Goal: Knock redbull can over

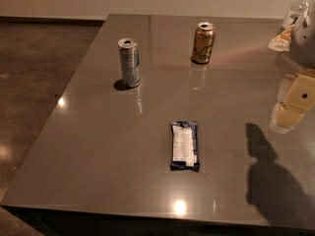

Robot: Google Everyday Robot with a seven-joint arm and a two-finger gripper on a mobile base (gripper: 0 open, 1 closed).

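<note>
The redbull can (129, 63), slim and silver with blue panels, stands upright on the left part of the grey table (98, 132). My gripper (291, 107), with cream-coloured parts, hangs above the table at the right edge of the camera view. It is far to the right of the can and holds nothing that I can see.
A wider gold can (203, 43) stands upright at the back centre. A dark snack packet with a white label (185, 145) lies flat in the middle. One finger of my gripper shows at the back right. The table's left edge borders a dark floor.
</note>
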